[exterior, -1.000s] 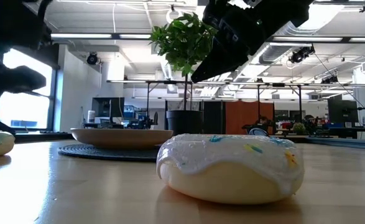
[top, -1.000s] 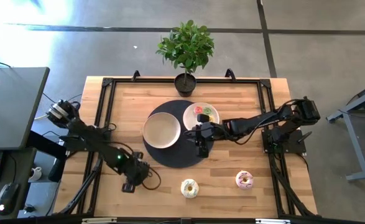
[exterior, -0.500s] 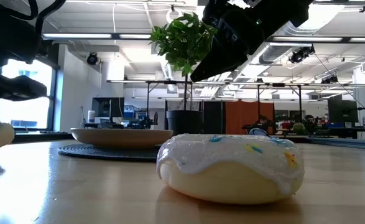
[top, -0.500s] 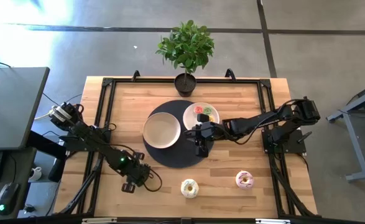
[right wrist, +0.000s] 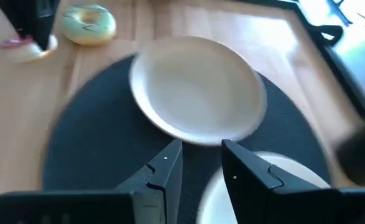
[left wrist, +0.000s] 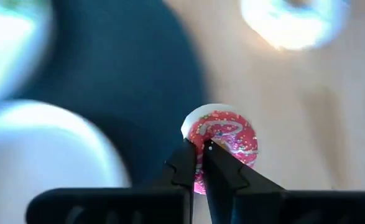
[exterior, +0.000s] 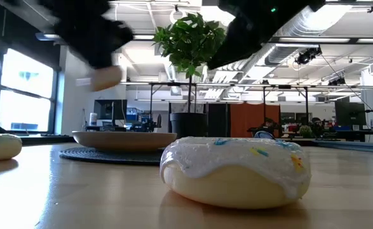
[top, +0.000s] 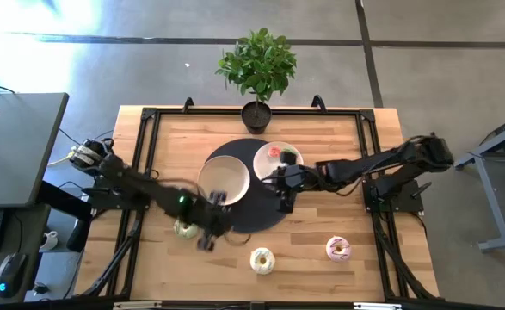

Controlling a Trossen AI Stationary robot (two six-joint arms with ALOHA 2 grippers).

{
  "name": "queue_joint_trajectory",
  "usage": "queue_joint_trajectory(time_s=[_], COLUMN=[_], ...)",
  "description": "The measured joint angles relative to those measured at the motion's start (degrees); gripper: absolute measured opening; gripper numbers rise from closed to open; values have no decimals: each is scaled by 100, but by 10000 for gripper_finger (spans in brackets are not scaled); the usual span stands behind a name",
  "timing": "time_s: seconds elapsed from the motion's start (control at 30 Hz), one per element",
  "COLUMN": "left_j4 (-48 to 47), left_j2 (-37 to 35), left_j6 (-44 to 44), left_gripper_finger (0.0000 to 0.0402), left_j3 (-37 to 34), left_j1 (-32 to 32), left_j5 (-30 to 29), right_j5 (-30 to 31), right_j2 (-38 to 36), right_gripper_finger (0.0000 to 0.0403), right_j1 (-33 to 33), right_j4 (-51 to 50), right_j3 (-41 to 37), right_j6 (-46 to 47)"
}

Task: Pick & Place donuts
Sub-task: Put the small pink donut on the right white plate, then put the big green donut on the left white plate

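My left gripper is shut on a tiny pink-iced donut and hangs above the wood near the mat's near-left edge; the low view shows that donut in the air. A green-iced donut rests on the table beside it, a cream one and a pink/white one nearer the front. My right gripper stands open over the dark mat, between the two plates, with nothing between its fingers. My left gripper pinches the tiny pink donut by one side of its ring between its two fingers, which come from above and point down. The donut's iced top faces up and most of it sticks out past the fingertips. It is lifted clear of the table.
A round dark mat carries a large white plate. A smaller plate with tiny donuts sits behind my right gripper. A potted plant stands at the far edge. Bare wood lies at the near left and far right.
My left gripper has shut on the tiny pink donut, risen with it, and swung toward the right and far side, toward the mat. The donut is now lifted clear, and the green-iced donut shows uncovered on the table. My right arm has shifted slightly to the right.
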Motion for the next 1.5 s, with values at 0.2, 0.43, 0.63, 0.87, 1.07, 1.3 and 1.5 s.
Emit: queue_joint_trajectory(time_s=[0.2,0.43,0.63,0.87,1.07,1.3,1.5], left_j4=[800,2371,3054,3372,3380,3079,2957], left_j2=[103,659,1260,1734,1887,1923,1898], left_j6=[587,601,5,-260,-255,-415,-413], left_gripper_finger=[11,10,10,12,47,98,108], left_j3=[277,284,315,338,336,321,312], left_j1=[1349,2664,3229,3406,3389,3391,3391], left_j5=[-317,103,421,717,744,628,628], right_j5=[662,1785,2060,2033,1774,1544,1544], right_j2=[-1156,-2058,-2760,-3272,-3207,-3208,-3208], right_gripper_finger=[107,107,107,107,107,107,107], right_j1=[8,-17,-239,-385,-374,-372,-372], right_j4=[-1866,-2360,-2238,-2089,-1915,-1752,-1604], right_j3=[-20,-796,-1461,-1716,-1718,-1718,-1718], right_j6=[1491,2547,2563,2931,2971,2967,2956])
